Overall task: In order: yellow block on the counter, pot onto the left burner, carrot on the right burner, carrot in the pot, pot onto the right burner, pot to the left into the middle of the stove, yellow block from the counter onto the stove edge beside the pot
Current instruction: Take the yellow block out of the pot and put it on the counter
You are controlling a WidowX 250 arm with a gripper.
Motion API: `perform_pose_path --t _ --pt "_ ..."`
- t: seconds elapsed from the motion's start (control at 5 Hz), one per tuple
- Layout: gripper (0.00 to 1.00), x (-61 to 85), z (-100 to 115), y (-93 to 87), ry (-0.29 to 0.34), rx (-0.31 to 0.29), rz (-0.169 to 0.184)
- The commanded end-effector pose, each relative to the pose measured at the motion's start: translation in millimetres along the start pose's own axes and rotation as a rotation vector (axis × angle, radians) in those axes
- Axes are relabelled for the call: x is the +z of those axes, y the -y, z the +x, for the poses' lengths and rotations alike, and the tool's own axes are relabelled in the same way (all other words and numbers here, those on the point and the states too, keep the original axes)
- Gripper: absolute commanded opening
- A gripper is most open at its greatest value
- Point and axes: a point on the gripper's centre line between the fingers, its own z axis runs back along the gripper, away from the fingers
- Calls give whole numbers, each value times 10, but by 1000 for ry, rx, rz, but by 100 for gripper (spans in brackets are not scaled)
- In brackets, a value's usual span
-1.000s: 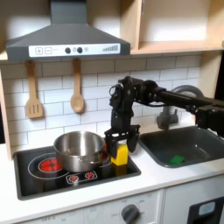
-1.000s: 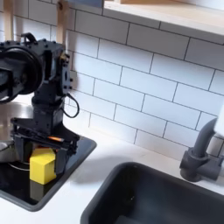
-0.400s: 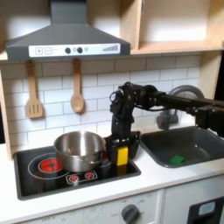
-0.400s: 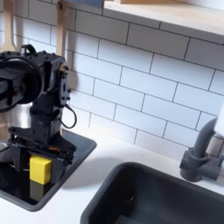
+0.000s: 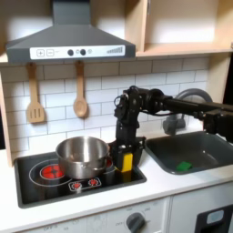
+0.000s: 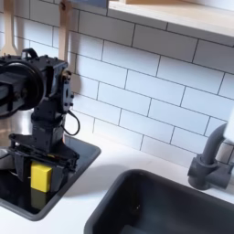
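The steel pot [image 5: 83,156] sits in the middle of the black stove [image 5: 36,185]. The yellow block [image 5: 126,162] stands upright on the stove's right edge beside the pot, resting on the glass. My gripper [image 5: 126,157] points straight down over it, with its fingers open around the block's sides. In the second exterior view the yellow block [image 6: 40,176] sits low between the fingers of the gripper [image 6: 41,172], on the stove [image 6: 71,172] near its corner. The off-white counter [image 5: 168,183] runs along the front. The carrot is hidden.
A grey sink [image 5: 211,144] with a small green piece [image 5: 185,166] in it lies right of the stove, with a faucet [image 6: 211,163] behind it. Two wooden utensils [image 5: 35,96] hang on the tiled wall under the range hood [image 5: 68,41].
My gripper has come down around the yellow block on the stove edge but has not closed on it. The pot has stayed where it was.
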Motion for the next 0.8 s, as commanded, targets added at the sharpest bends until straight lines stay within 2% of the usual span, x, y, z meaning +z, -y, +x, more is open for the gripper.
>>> perform_pose_path --t 0.0,0.2,0.4,0.6 --pt "0 33 30 -6 11 12 -2" --pt "0 45 37 104 1 -7 -34" --pt "0 117 53 132 21 -20 -37" --pt "0 112 16 249 14 -58 -65"
